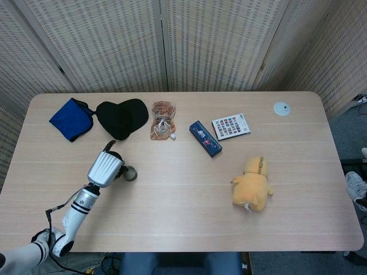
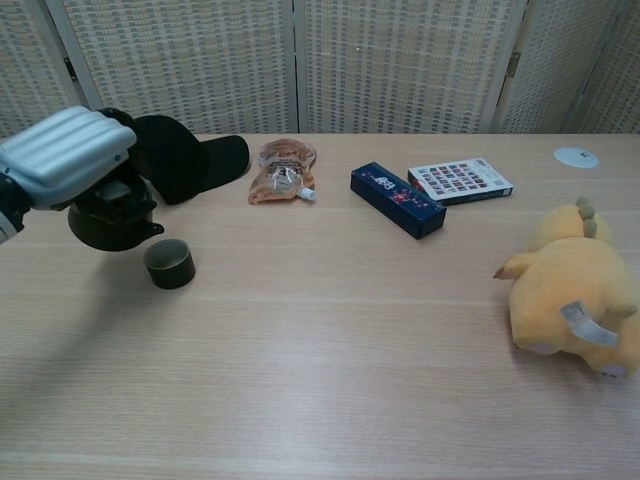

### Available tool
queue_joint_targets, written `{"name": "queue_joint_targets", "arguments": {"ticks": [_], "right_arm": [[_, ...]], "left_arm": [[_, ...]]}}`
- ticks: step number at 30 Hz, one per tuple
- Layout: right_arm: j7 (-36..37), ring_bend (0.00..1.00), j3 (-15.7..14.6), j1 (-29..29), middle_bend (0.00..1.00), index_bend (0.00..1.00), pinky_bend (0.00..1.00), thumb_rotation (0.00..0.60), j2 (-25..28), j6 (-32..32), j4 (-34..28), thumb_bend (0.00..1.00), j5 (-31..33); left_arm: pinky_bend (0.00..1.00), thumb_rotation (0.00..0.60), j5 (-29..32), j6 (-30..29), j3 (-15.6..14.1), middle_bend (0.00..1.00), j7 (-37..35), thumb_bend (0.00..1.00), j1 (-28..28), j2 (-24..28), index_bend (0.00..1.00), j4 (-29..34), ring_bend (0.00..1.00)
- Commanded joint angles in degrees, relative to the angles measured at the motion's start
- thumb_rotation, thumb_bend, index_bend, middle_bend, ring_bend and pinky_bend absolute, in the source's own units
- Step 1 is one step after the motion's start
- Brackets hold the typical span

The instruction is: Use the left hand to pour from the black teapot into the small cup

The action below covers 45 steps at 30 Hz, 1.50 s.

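Observation:
My left hand grips the black teapot and holds it lifted off the table, just up and left of the small cup. In the head view the hand covers almost all of the teapot, and only part of the small dark cup shows at the hand's right side. The teapot looks slightly tilted toward the cup. The cup stands upright on the table. My right hand is out of both views.
A black cap and a blue cloth lie behind the teapot. Further right are a snack pouch, a dark blue box, a card of colours, a yellow plush toy and a white disc.

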<state>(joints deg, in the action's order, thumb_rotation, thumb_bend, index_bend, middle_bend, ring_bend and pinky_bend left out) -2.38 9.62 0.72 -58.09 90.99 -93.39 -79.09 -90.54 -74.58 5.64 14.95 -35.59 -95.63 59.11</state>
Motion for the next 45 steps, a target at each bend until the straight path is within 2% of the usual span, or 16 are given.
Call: {"name": "queue_joint_targets", "arguments": {"ticks": [1, 22, 45], "right_arm": [[0.0, 0.12, 0.0, 0.0, 0.19, 0.16, 0.14, 0.600, 0.0, 0.0, 0.0, 0.03, 0.0], [-0.2, 0.12, 0.1, -0.1, 0.19, 0.16, 0.14, 0.600, 0.0, -0.1, -0.1, 0.03, 0.3], [-0.4, 0.12, 0.2, 0.1, 0.19, 0.16, 0.14, 0.600, 0.1, -0.2, -0.5, 0.03, 0.0]], "left_arm": [[0.20, 0.600, -0.2, -0.2, -0.1, 1.00, 0.2, 0.36, -0.2, -0.3, 1.00, -0.5, 0.98], [0.20, 0.600, -2.6, -1.2, -1.6, 1.00, 1.8, 0.36, -0.9, -0.8, 1.00, -3.5, 0.98], [0.21, 0.600, -3.7, -1.7, -2.6, 1.00, 2.3, 0.36, -0.9, 1.0, 1.00, -4.1, 0.98]]}}
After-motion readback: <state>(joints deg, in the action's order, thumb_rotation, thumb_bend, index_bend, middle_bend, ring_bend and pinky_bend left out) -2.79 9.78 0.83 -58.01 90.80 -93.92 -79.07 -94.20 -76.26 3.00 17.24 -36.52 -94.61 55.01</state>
